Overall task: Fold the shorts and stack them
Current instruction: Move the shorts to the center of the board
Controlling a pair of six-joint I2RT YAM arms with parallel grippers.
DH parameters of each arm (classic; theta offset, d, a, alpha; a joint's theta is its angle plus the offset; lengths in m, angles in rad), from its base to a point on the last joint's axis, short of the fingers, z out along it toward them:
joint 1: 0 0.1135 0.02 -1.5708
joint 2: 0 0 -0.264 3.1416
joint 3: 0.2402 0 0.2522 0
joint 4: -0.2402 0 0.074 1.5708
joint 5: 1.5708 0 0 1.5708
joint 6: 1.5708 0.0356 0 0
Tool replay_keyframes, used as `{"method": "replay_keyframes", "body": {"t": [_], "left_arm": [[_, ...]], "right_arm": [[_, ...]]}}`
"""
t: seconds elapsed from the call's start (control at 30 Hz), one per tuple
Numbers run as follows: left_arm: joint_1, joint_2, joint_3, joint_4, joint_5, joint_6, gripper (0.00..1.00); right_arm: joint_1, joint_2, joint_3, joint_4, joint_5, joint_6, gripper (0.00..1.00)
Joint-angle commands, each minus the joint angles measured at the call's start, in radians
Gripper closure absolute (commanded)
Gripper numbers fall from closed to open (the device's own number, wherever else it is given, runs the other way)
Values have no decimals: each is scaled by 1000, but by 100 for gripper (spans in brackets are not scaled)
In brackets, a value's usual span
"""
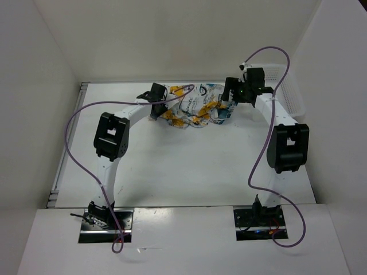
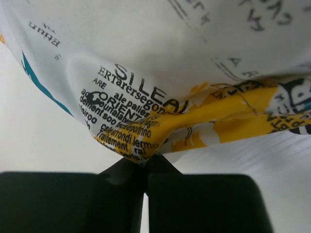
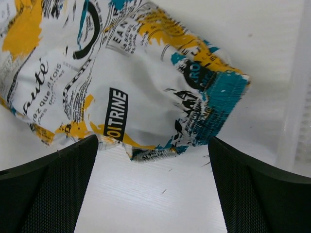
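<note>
Pinches white, yellow-teal-black printed fabric shorts (image 1: 195,107) near the worktop's (image 1: 189,172) far edge in left hand (image 2: 144,162); poises right hand (image 3: 153,145) wide (empty) alongside, likely for spreading.

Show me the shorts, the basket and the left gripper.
shorts (image 1: 200,109), overhead view, middle of the crumpled fabric
basket (image 1: 293,94), overhead view, mesh side
left gripper (image 2: 145,164), left wrist view, where its fingers meet

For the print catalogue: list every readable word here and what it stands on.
"SILEA": the shorts, left wrist view.
"ORIENT": same fabric, just below.
"OITRINE": shorts, right wrist view, white letters on black.
Other print: too small or creased to read.
</note>
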Motion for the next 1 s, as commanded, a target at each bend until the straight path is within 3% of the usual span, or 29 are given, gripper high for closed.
{"method": "replay_keyframes", "body": {"t": [0.0,0.1,0.23,0.33,0.47,0.57,0.7,0.73,0.77,0.8,0.83,0.87,0.93,0.97], "left_arm": [[9,8,29,-27,33,2,100],[9,-16,20,-27,33,-7,100],[9,-59,67,-61,54,-40,100],[9,-70,131,-82,54,-63,100],[9,-38,314,-117,44,-87,100],[9,38,533,-150,44,-120,100],[9,316,1029,-261,-2,-171,90],[9,377,1264,-280,-19,-171,81],[-3,466,1340,-292,-42,-157,74],[-3,467,1302,-264,-96,-130,65],[-15,448,1258,-263,-96,-129,35],[-15,439,1220,-288,-75,-160,19],[-15,412,1234,-366,72,-249,0],[-6,411,1254,-439,123,-280,0]], "right_arm": [[1,38,-20,-21,-109,-94,1],[45,58,-32,-21,-109,-171,6],[135,71,-32,-52,-25,-309,26],[160,91,-43,-52,7,-324,27],[160,169,-6,-43,22,-324,19],[160,189,14,-34,52,-324,19],[160,223,37,-23,88,-304,16],[160,223,51,-23,89,-304,14],[160,223,51,-23,101,-289,12],[160,223,51,-23,111,-289,10],[160,223,63,-23,112,-280,10],[160,223,63,-23,121,-280,10],[160,197,74,-23,121,-260,9],[160,187,74,-23,121,-251,7]]}}
